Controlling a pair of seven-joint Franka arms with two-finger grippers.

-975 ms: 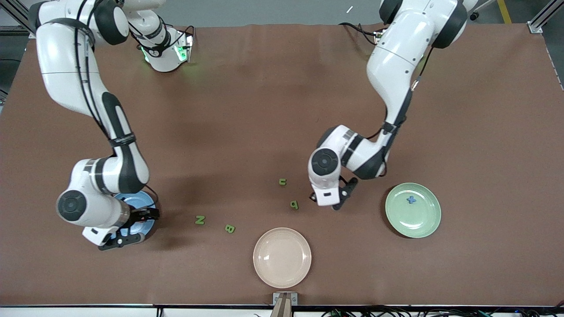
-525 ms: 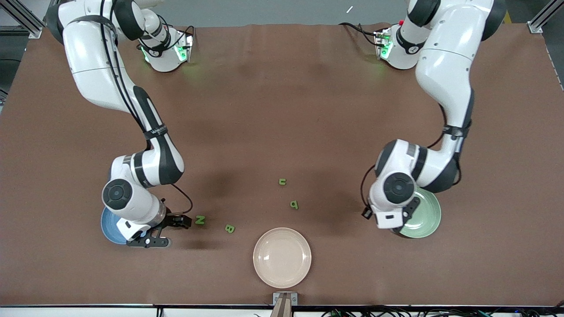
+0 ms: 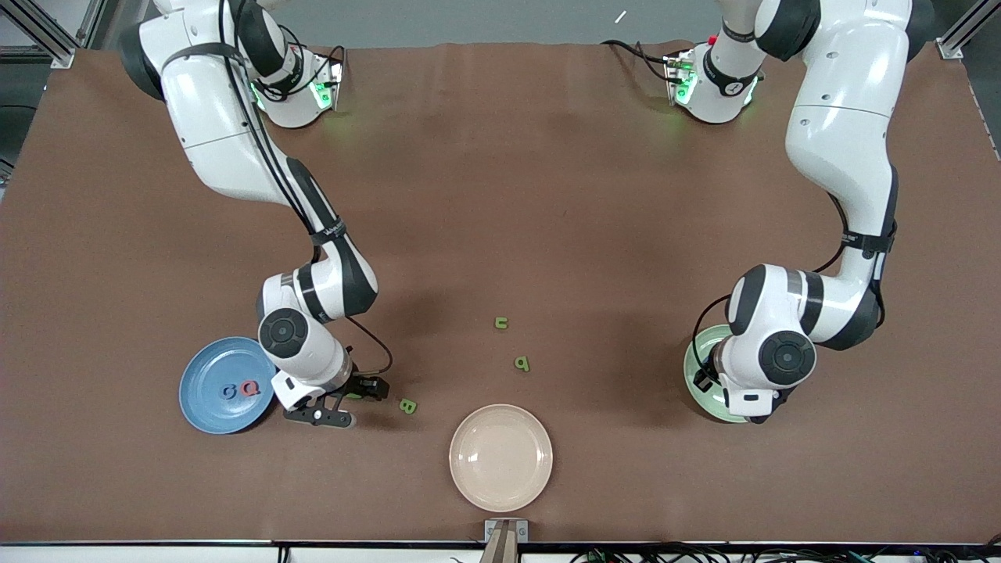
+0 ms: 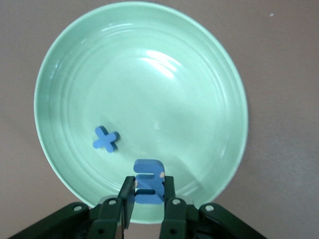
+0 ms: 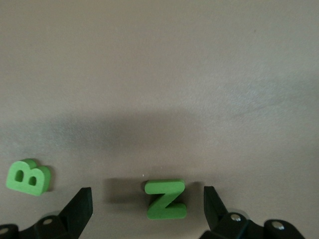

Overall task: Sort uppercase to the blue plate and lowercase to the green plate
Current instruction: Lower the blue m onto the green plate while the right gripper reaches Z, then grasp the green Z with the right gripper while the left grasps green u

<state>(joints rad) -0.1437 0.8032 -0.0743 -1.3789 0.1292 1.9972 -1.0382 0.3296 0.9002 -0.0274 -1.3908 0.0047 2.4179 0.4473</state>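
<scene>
A blue m/E-shaped letter (image 4: 148,182) is clamped between the narrowed fingers (image 4: 125,195) of the left gripper (image 4: 147,199), and the grip is seen over the green plate (image 4: 209,74), above the part of the bowl near its rim. A small blue cross-like piece (image 4: 105,139) is lying flat in that plate, just beside the held letter but apart from it. In the front view the green plate (image 3: 693,361) is largely covered by the left arm's wrist.

The fingers (image 5: 79,209) of the right gripper (image 5: 147,209) are spread wide, and the green N (image 5: 166,198) is seen between them on the brown table (image 3: 500,195), untouched by either. The green B (image 5: 28,178) is found just beside that, outside the fingers, toward the left arm's end. In the front view the right gripper (image 3: 340,400) is placed low between the blue plate (image 3: 205,408) and the B (image 3: 407,405).

On the blue plate a blue G (image 3: 228,391) and a pink-red Q (image 3: 250,387) are lying side by side. A green u (image 3: 501,322) and a green b/q shape (image 3: 522,363) are left on the table, farther from the front camera than the cream plate (image 3: 500,457).
</scene>
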